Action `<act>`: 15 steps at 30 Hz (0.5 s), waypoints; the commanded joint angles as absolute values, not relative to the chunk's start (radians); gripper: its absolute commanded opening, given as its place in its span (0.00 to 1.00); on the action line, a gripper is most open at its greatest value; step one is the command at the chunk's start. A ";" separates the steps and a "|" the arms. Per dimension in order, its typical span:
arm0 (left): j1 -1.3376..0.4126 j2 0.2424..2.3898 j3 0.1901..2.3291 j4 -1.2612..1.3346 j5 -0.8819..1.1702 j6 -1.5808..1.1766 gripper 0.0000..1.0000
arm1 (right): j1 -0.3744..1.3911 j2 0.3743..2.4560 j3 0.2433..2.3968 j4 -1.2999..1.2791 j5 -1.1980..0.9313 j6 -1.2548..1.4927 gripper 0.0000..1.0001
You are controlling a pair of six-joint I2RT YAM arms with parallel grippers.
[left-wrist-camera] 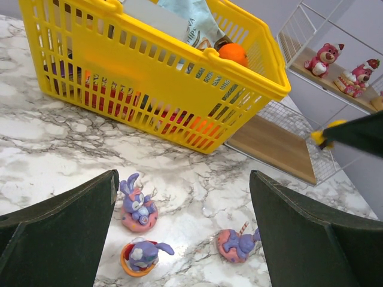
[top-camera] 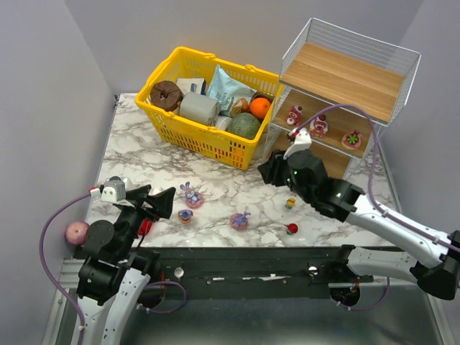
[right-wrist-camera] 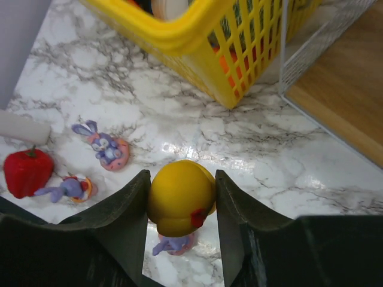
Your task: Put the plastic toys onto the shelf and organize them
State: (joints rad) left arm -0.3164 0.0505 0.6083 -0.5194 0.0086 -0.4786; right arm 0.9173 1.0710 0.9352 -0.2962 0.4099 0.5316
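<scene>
My right gripper (right-wrist-camera: 181, 203) is shut on a yellow duck (right-wrist-camera: 181, 197) and holds it above the marble table; in the top view the right gripper (top-camera: 269, 171) hangs just in front of the shelf (top-camera: 345, 72). Three red-pink figures (top-camera: 318, 126) stand on the shelf's middle board. My left gripper (left-wrist-camera: 184, 179) is open and empty above three purple bunnies (left-wrist-camera: 137, 206), one upright and two tipped over; in the top view it (top-camera: 157, 201) sits left of them (top-camera: 190, 195). A second yellow duck (top-camera: 290, 203) and a small red toy (top-camera: 292, 229) lie on the table.
A yellow basket (top-camera: 183, 133) full of groceries stands at the back, close beside the shelf. A red bell pepper (right-wrist-camera: 27, 172) and a white cylinder (right-wrist-camera: 21, 127) lie by the left arm. A pink ball (top-camera: 76, 232) sits at the table's left edge.
</scene>
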 commanded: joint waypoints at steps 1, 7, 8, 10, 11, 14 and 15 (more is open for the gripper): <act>-0.319 0.060 0.603 -0.518 0.021 -0.476 0.99 | 0.923 1.042 1.213 -0.700 0.583 0.548 0.12; -0.319 0.061 0.603 -0.520 0.021 -0.476 0.99 | 0.923 1.054 1.521 -0.836 0.744 0.476 0.12; -0.319 0.061 0.603 -0.519 0.021 -0.476 0.99 | 0.923 1.063 1.561 -0.848 0.777 0.468 0.12; -0.319 0.064 0.601 -0.520 0.021 -0.476 0.99 | 0.922 1.110 1.632 -0.912 0.830 0.449 0.12; -0.319 0.063 0.603 -0.520 0.021 -0.476 0.99 | 0.917 1.127 1.705 -0.937 0.869 0.449 0.12; -0.319 0.064 0.601 -0.520 0.020 -0.476 0.99 | 0.899 1.189 1.808 -1.009 0.911 0.449 0.12; -0.319 0.064 0.603 -0.520 0.021 -0.476 0.99 | 0.897 1.196 1.824 -1.018 0.920 0.448 0.13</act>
State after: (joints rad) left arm -0.3164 0.0578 0.6075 -0.5190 0.0090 -0.4789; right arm 0.9100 1.1320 1.7363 -0.8577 0.7929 0.4770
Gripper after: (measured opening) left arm 0.988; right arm 0.507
